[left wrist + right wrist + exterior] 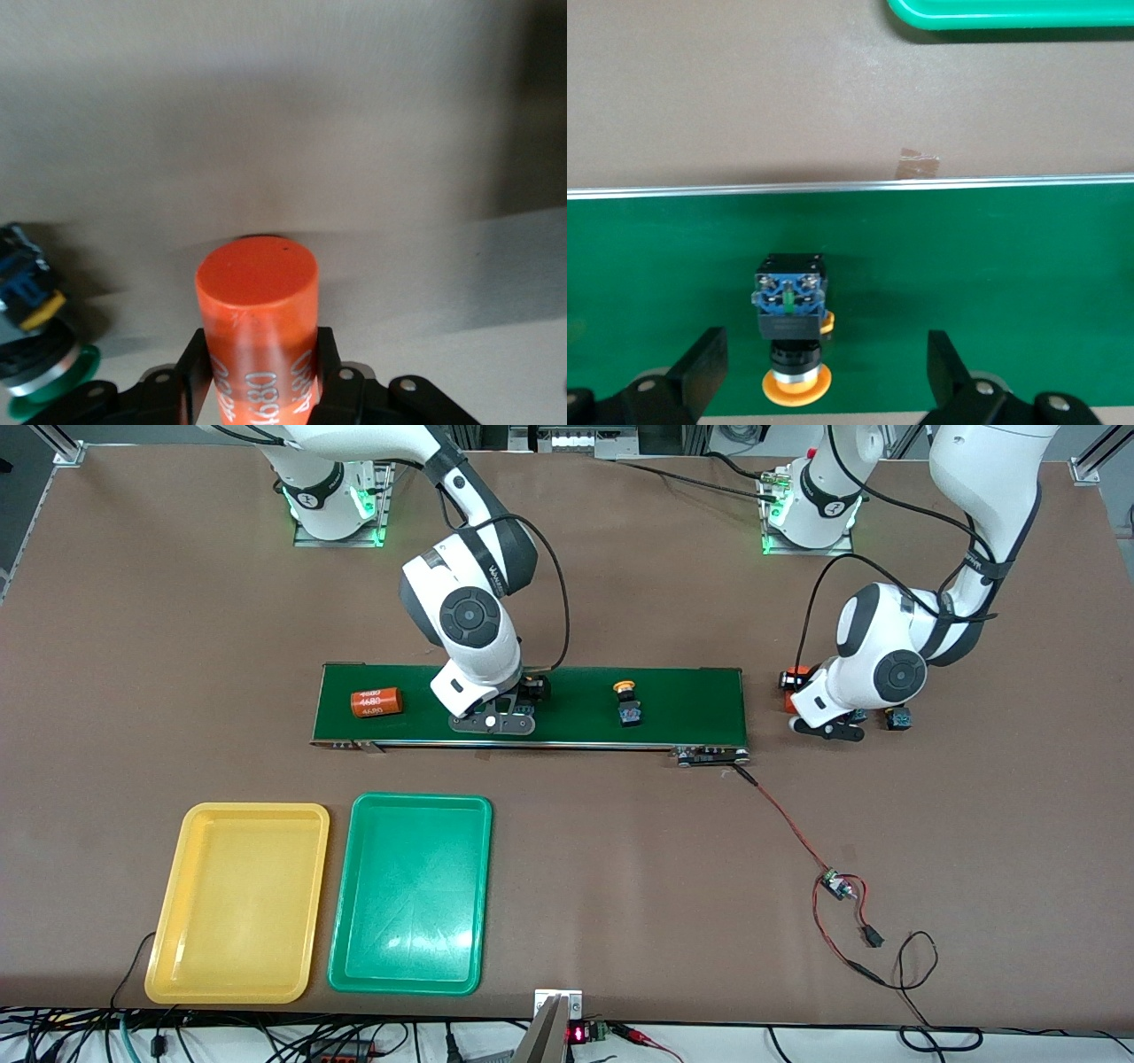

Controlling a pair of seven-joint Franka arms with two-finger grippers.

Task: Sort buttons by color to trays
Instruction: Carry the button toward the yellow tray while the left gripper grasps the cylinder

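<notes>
1. Right wrist view: the right gripper (822, 381) stands low over the conveyor belt (1010, 266) with its fingers (700, 363) spread wide and holding nothing.
2. A yellow-capped button (790, 332) lies on its side on the belt, in the gap between the two fingers but off centre, closer to one of them.
3. The button's long axis runs from its orange-yellow cap, which is toward the wrist, to its black-and-blue body, which points out past the fingertips. This axis lies across the closing line, so the fingers would meet the body's flanks.
4. Judgement: the coming move turns on this offset. A small sideways shift would centre the button before the fingers close.
5. A second yellow-capped button (627, 701) lies on the belt toward the left arm's end, well apart from the right gripper's fingers.
6. Both trays, the yellow tray (239, 903) and the green tray (412, 893), sit on the bench (620, 868) nearer the front camera than the belt. Neither shows a button in it.
7. Left wrist view: the left gripper (259, 372) is off the belt's end, over the bench. Its fingers are closed around an orange cylinder (257, 310) printed 4680, which is not a button.
8. A green-capped button (40, 354) lies just beside those fingers.
9. Another orange cylinder (376, 703) lies on the belt.
</notes>
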